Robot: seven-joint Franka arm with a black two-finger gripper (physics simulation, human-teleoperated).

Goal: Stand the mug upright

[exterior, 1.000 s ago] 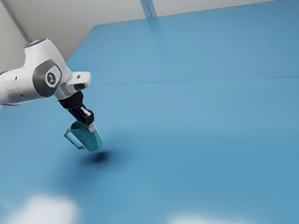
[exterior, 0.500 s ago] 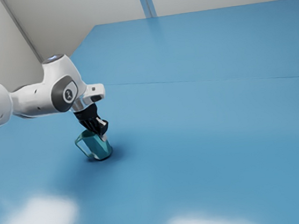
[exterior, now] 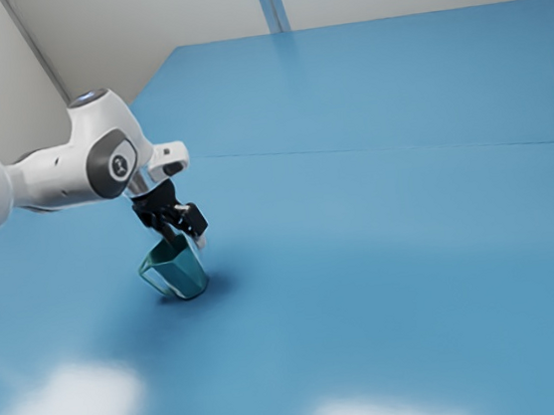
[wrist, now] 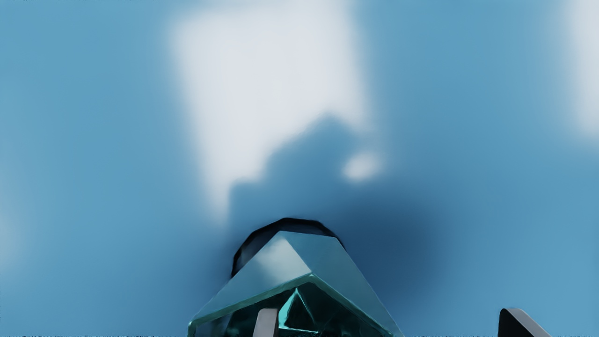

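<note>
In the exterior view my gripper (exterior: pixel 188 242) is at the rim of the teal mug (exterior: pixel 181 272), its fingers spread wide. The mug has its base down at the table and its mouth up, with a slight lean toward the exterior view's left, where its handle points. From the wrist view, one fingertip of the gripper (wrist: pixel 388 316) is over or inside the mouth of the mug (wrist: pixel 327 255), and the other stands well outside the wall. The mug's lower body is partly hidden there by its rim and walls.
A broad blue table (exterior: pixel 366 287) surrounds the mug, with bright reflections on its surface. A pale wall (exterior: pixel 165 15) rises behind it. The mug's dark shadow lies beside its base.
The mug came down from above the table, moving toward the exterior view's right. Since half a second ago my gripper has opened and let go of it, and the hand has risen slightly.
</note>
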